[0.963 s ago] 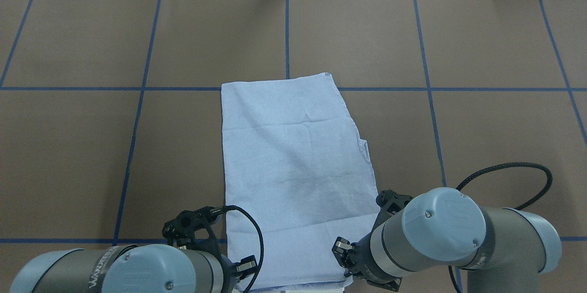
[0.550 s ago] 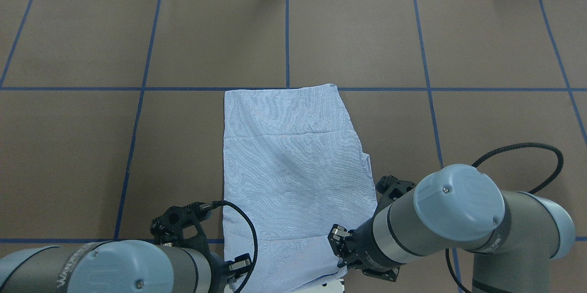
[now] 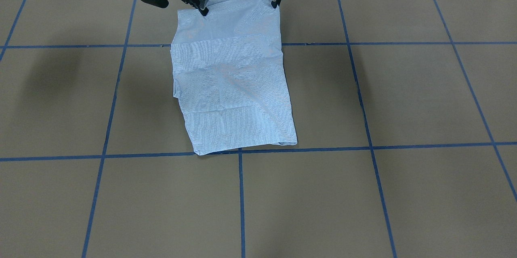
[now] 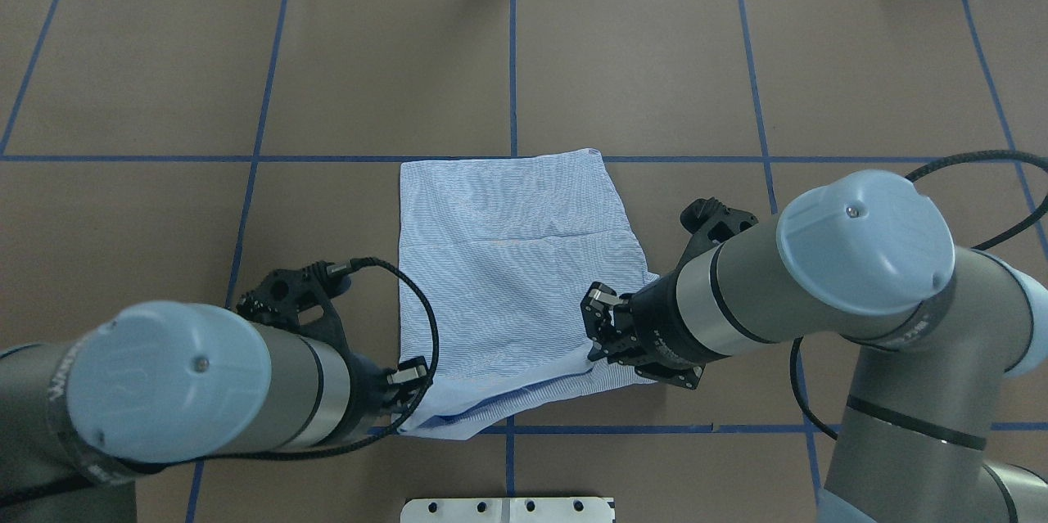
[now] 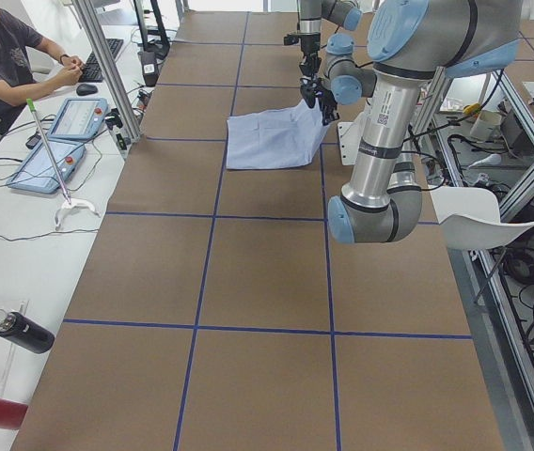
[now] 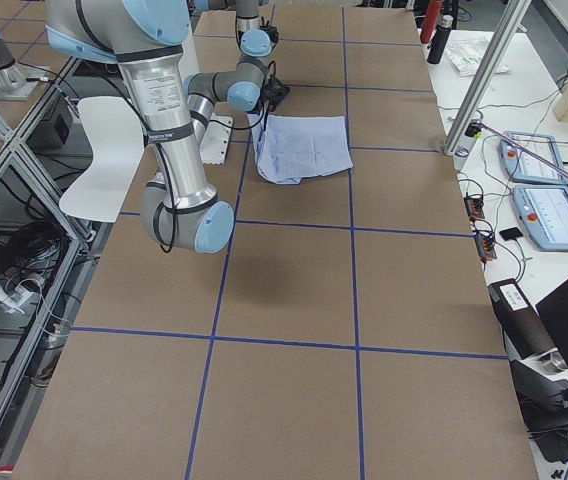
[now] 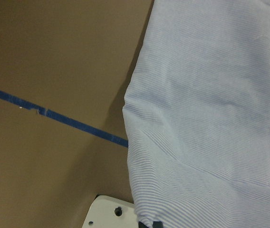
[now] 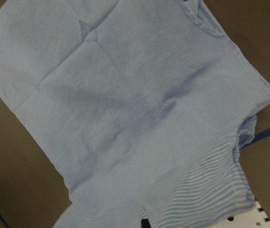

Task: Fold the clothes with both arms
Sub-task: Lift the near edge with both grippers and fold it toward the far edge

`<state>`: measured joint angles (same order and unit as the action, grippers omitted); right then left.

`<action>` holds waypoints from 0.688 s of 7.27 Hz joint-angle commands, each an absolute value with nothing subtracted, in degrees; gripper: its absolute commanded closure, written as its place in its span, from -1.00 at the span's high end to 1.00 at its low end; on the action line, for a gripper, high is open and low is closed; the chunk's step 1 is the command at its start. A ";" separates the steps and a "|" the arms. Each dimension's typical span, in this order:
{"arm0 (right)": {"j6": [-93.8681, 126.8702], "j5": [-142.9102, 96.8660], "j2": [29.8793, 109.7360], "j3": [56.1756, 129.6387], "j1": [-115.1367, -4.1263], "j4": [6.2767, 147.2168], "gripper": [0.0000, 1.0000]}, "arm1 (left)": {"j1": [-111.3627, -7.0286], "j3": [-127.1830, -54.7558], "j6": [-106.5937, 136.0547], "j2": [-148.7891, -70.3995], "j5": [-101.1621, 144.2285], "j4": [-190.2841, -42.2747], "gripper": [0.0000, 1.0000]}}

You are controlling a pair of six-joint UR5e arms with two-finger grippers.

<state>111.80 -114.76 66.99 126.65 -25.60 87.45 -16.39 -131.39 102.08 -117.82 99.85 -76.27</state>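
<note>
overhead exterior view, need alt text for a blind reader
A folded blue-and-white striped shirt lies on a brown table gridded with blue tape; the left arm and right arm each grip a near corner in their jaws, that edge raised.

Open room: we log bare brown table [image 4: 139, 261] on either side of the shirt [image 4: 516, 261] and beyond its far hem, crossed only by flat blue tape lines [image 4: 246, 159].

Obstacles:
- the shirt's near edge, raised off the table and pinched in the left gripper [image 4: 407, 399] and right gripper [image 4: 596, 339]
- both forearms [image 4: 737, 294] over the near corners
- a black cable loop [image 4: 429, 325] beside the left gripper
- the white mounting plate [image 4: 508, 509] at the near table edge
</note>
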 commanded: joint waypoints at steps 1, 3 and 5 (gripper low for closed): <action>108.55 -114.35 62.87 120.36 -29.43 87.36 -1.00 | -25.45 -129.91 95.13 -119.36 104.12 -76.46 -1.00; 103.46 -114.26 61.96 117.26 -32.15 87.10 -1.00 | -29.25 -124.31 90.63 -119.44 104.15 -79.95 -1.00; 101.53 -114.17 58.82 112.61 -34.45 87.01 -1.00 | -30.05 -117.71 90.70 -119.88 104.15 -88.82 -1.00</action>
